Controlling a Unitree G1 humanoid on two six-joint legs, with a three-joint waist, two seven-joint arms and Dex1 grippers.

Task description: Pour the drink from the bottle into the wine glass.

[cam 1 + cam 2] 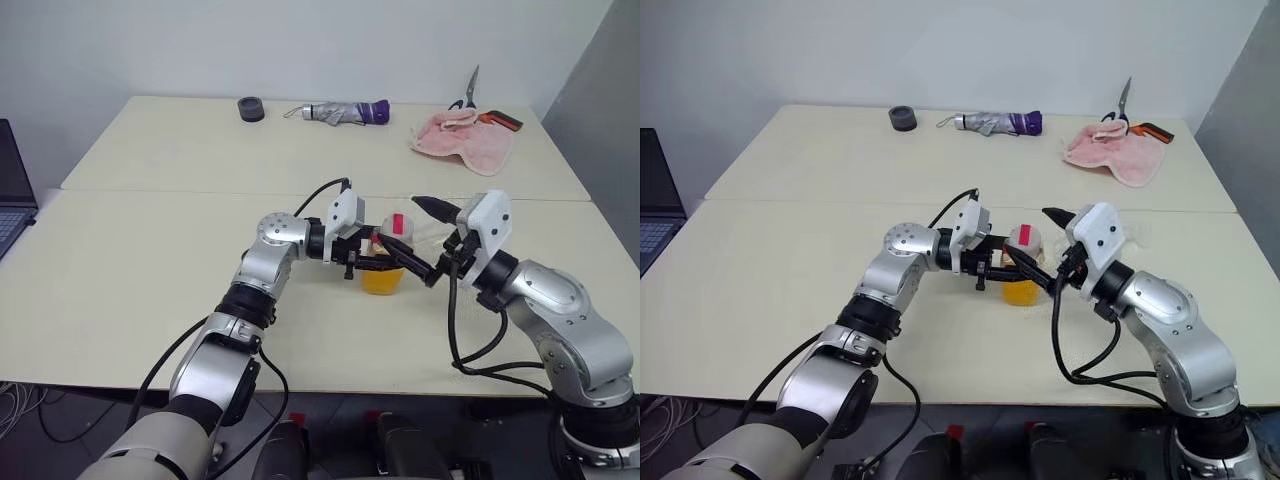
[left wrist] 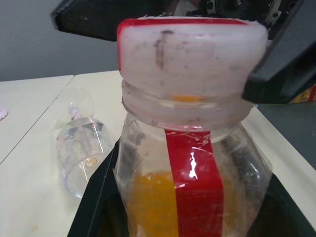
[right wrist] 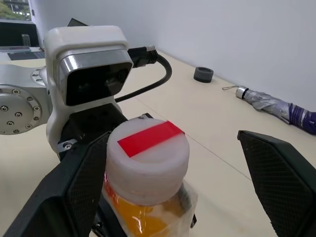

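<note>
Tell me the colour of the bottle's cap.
The cap is whitish pink with a red strip across its top, seen best in the right wrist view.

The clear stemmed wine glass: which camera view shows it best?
The left wrist view: the clear stemmed wine glass lies on its side on the table, bowl and foot visible. The eye views show a faint clear shape behind the right gripper.

bottle (image 2: 192,163) base cut off, prob.

Ahead of my grippers, two cream tables (image 1: 150,290) sit pushed edge to edge, a plain white wall (image 1: 300,45) behind them, a grey panel (image 1: 600,90) off right.
</note>
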